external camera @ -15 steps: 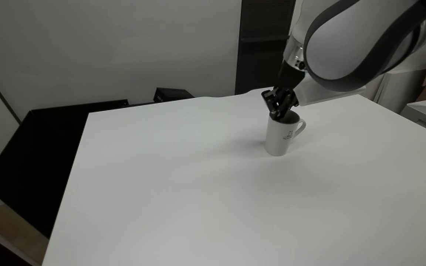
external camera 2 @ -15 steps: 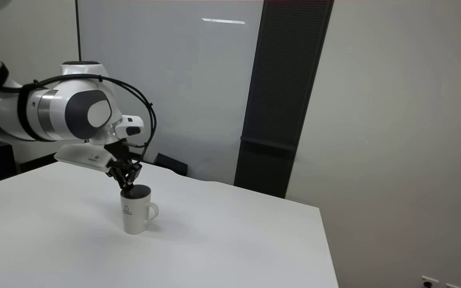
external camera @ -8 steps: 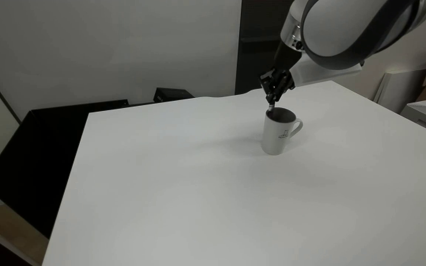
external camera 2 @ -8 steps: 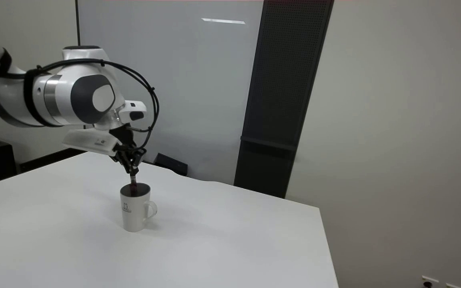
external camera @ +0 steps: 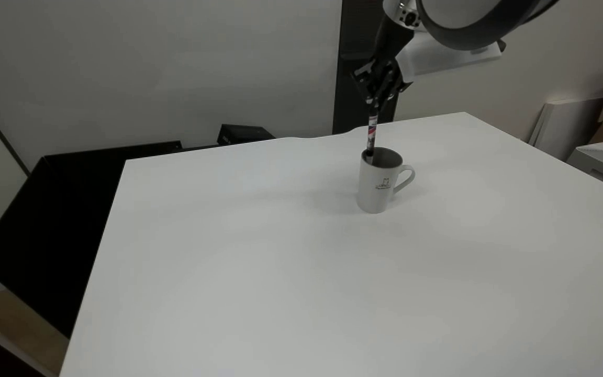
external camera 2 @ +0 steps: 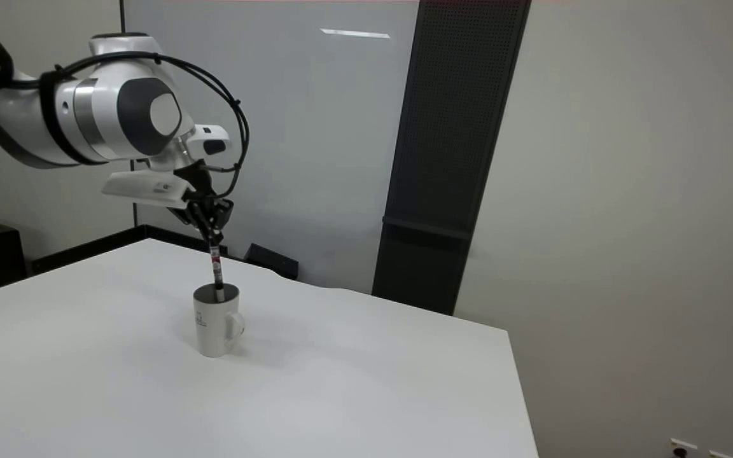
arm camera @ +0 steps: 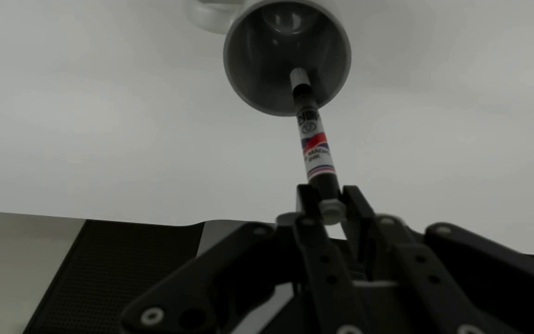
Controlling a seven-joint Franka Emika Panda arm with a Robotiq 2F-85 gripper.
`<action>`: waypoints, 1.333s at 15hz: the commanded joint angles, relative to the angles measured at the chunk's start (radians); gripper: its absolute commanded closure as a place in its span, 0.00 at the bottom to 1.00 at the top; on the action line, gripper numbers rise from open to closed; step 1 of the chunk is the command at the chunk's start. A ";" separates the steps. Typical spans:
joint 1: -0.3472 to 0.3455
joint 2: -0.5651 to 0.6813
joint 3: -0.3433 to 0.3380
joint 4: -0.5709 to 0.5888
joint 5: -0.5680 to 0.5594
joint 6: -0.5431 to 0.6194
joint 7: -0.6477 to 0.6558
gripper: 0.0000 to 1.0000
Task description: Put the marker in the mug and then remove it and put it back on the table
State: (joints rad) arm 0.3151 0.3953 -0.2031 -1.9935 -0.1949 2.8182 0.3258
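My gripper (external camera: 373, 102) is shut on the marker's upper black end and holds it with its lower end still in the mug. The gripper also shows in an exterior view (external camera 2: 214, 238) and in the wrist view (arm camera: 328, 197). The marker (external camera: 372, 131), white with black bands and a red and blue mark, hangs nearly upright (external camera 2: 216, 266). In the wrist view the marker (arm camera: 314, 144) points into the mug's mouth, its pale lower tip just within the near rim. The white mug (external camera: 373, 189) stands upright on the white table (external camera: 259, 251); it also shows in the other views (external camera 2: 212, 331) (arm camera: 260, 69).
A dark box (external camera: 244, 133) stands behind the table's far edge. A dark panel (external camera 2: 449, 159) and walls stand beyond the table. A pale box (external camera: 602, 165) is by the table's side in an exterior view.
My gripper has risen with the marker, drawing most of it up out of the mug, where it was hidden before. The mug has shifted slightly and its handle has turned a little.
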 commanded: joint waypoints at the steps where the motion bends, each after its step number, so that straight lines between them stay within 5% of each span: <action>1: -0.004 -0.009 0.002 0.064 -0.038 -0.074 0.049 0.93; 11: -0.064 0.033 0.009 0.240 -0.074 -0.270 0.065 0.93; 20: -0.169 0.115 -0.062 0.244 -0.147 -0.304 0.087 0.93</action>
State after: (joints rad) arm 0.1776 0.4718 -0.2451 -1.7836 -0.3159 2.5484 0.3758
